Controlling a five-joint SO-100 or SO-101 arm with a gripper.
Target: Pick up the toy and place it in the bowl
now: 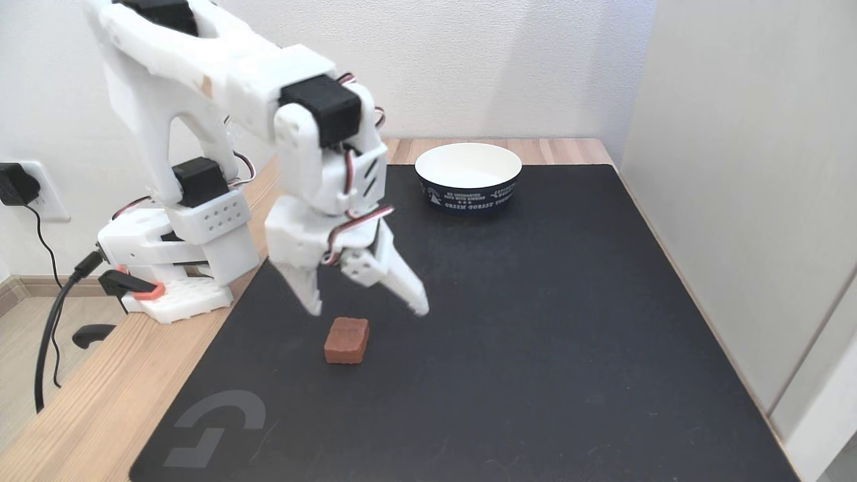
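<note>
A: In the fixed view, we see the end effector (370, 312) hanging with its fingers spread apart, nothing between them — where does the toy (347, 340) lie from it?

B: Just below and slightly nearer the camera, flat on the black mat (535, 348) of the worktop, its long axis running roughly toward the camera.

A: And the bowl (468, 177)?

B: Well beyond the toy, to its right — empty, we judge.

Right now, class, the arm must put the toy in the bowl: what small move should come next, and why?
Probably lower the open gripper straight down around the toy. Its fingers are spread just above the toy, which lies ungrasped on the black mat, well short of the bowl.
</note>
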